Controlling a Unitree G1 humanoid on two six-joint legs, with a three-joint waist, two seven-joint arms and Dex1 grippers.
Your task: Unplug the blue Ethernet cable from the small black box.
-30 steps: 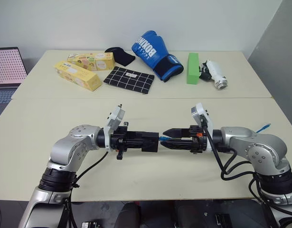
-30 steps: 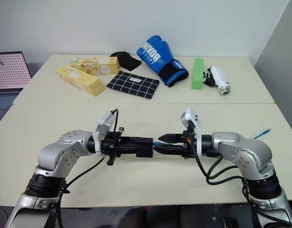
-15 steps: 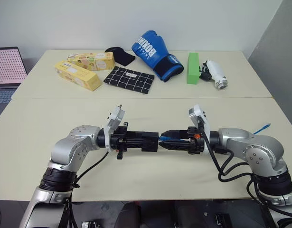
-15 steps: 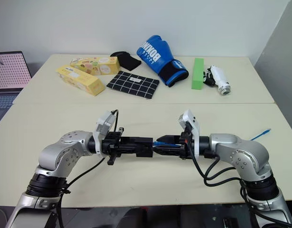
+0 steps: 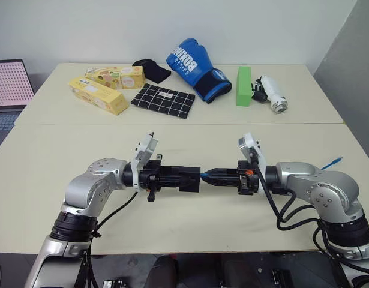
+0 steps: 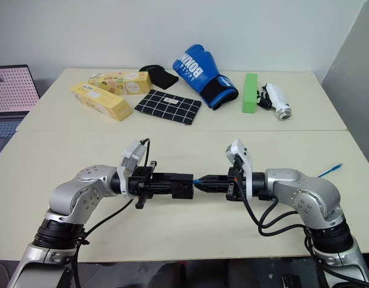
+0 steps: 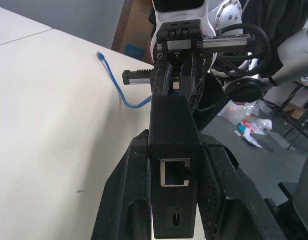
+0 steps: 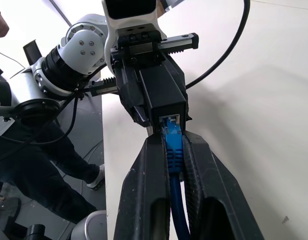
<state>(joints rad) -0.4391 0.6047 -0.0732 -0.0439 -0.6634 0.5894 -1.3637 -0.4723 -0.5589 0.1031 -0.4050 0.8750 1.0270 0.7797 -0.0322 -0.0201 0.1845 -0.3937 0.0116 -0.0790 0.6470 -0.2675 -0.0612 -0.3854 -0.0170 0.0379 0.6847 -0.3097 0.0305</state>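
Blue Ethernet cable [image 8: 173, 145] sits plugged into the small black box [image 5: 184, 178] at the lower centre of your left eye view, its plug end running level, pointing frame-left into the port. Your left gripper [image 7: 171, 190] clamps the box, long axis also left-right. Your right gripper [image 8: 174, 165] pinches the cable's blue boot just behind the plug.

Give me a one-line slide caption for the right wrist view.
Right gripper shut on the blue cable at its plug, still seated in the black box held by the left gripper.
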